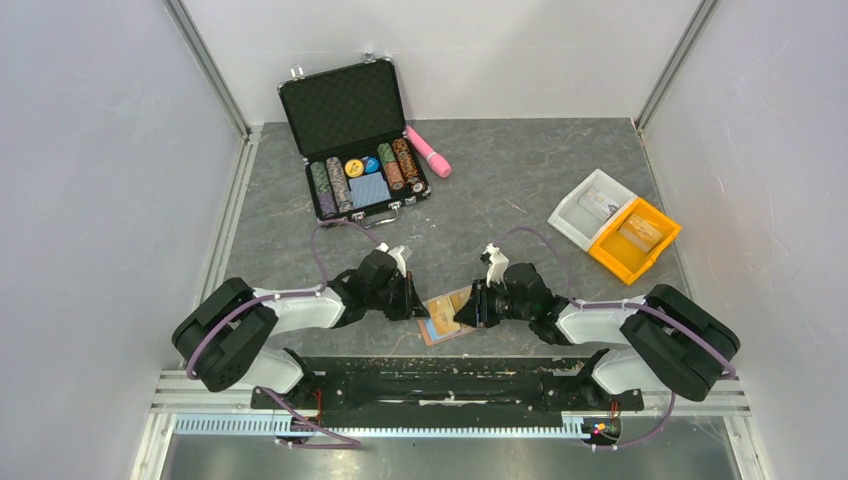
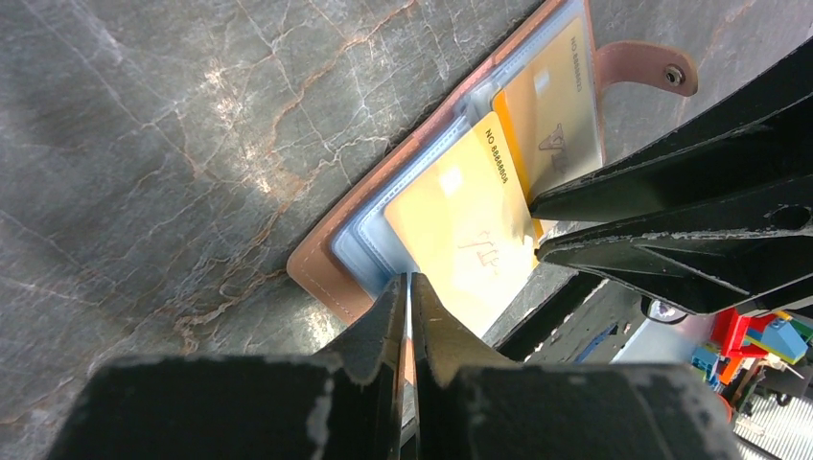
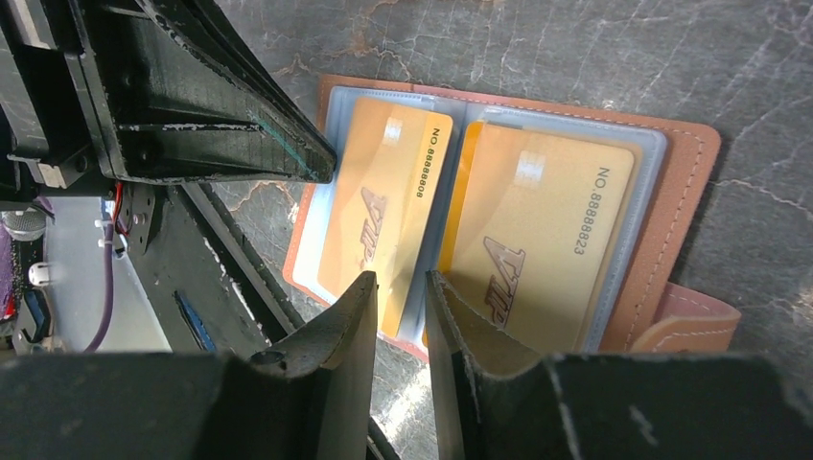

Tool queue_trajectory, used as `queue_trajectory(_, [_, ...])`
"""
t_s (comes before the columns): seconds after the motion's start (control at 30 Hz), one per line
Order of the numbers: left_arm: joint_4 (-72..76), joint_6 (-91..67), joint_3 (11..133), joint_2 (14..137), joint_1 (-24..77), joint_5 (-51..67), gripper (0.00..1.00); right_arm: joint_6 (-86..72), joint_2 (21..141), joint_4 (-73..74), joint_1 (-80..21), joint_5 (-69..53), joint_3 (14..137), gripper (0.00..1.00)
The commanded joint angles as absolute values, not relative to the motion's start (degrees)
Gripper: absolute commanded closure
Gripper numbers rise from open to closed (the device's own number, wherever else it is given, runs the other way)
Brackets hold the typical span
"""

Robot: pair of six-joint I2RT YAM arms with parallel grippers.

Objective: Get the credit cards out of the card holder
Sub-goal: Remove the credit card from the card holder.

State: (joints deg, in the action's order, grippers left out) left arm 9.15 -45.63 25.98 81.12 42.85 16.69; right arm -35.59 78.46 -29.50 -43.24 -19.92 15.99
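The brown card holder [image 3: 685,206] is lying open and flat at the table's near edge, two orange-yellow credit cards [image 3: 537,230] sitting in its clear-blue pockets.

Even, bright overhead light; soft shadows beneath both arms. Glare spots on the credit cards [image 3: 537,230] and table [image 2: 173,144]. Near fingers blurred in the wrist views.
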Motion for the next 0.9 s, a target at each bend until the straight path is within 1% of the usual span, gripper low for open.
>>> queue_trajectory(0.0, [8.94,-46.32,24.11,81.73,42.89,15.65,0.89,-36.20,79.38,-32.71,-42.96,-21.53,16.62,0.73])
queue_trajectory(0.3, [9.71,-46.67,22.77,81.19,42.89,15.47,0.89,-38.36,80.79,-36.58,-42.98,-23.63,15.84,0.74])
queue_trajectory(0.57, [9.76,-46.76,22.50,81.17,42.89,15.27,0.89,-38.54,80.61,-36.55,-42.93,-23.06,15.64,0.76])
queue_trajectory(0.87, [10.45,-47.10,21.29,80.73,42.89,15.29,0.93,-39.18,81.92,-34.69,-42.80,-21.84,15.92,0.77])
